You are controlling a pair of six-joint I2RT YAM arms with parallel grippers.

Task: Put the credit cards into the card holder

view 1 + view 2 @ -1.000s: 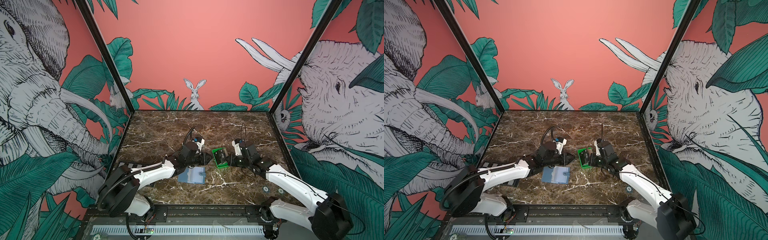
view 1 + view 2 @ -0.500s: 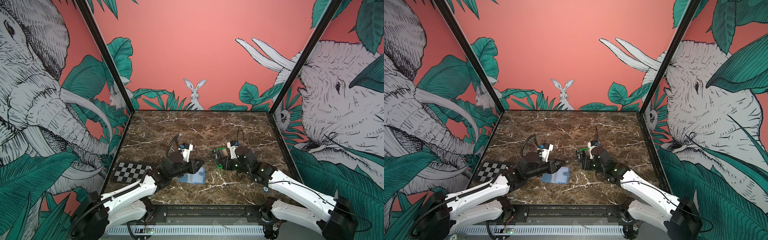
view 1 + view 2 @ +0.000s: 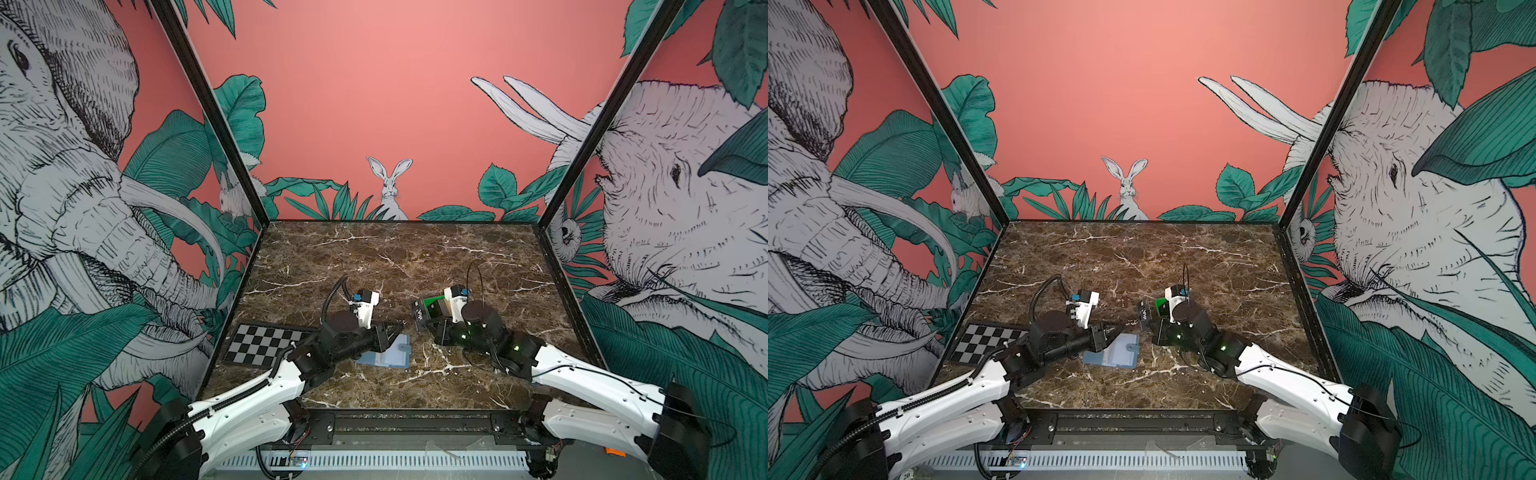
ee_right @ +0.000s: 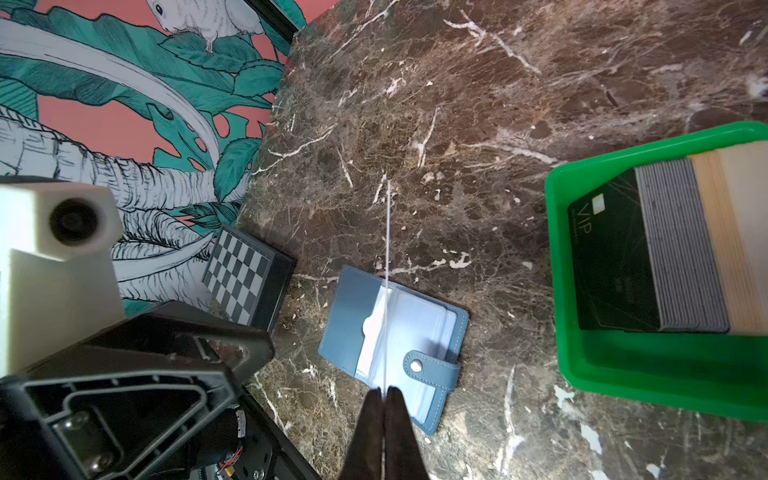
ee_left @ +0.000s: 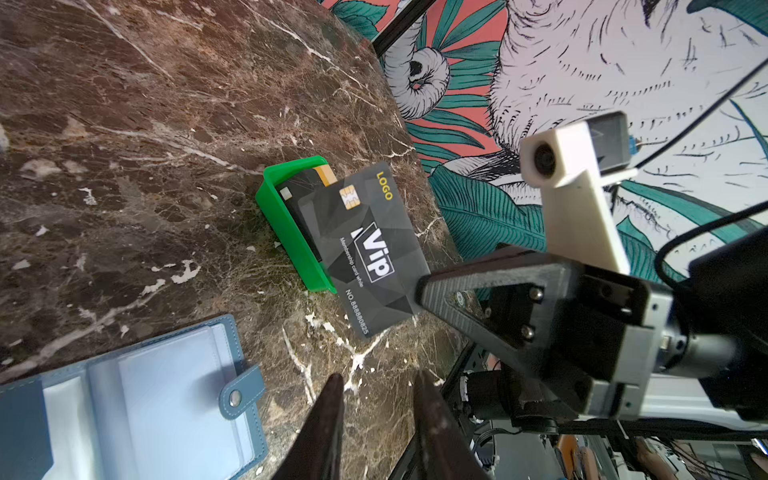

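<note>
- Over the last second, both arms have lifted over the middle of the table. The left arm no longer covers the checkerboard plate, and the right gripper has lifted the black VIP card out of the green tray.
- In both top views the card holder lies open on the marble table. It sits near the middle, left of the tray and nearer to us. The left gripper hovers over its far edge, and the card hangs in the air just right of it.
- In the left wrist view, the left gripper's fingers stand a narrow gap apart with nothing between them. The right gripper pinches the VIP card by one short end, and more credit cards wait in the tray behind it.
- In the right wrist view, the right fingers are pressed tight on the card, which shows edge-on as a thin pale line pointing over the open holder. The tray holds a stack of black, grey and tan cards.
- We judge the step in hand to be carrying this card to the holder. We cannot tell whether any sleeve is already filled.
- Next, we would line the card's free end up with a sleeve mouth and slide it in shallowly. The left gripper would likely need to pin the holder flat so it does not skid.
</note>
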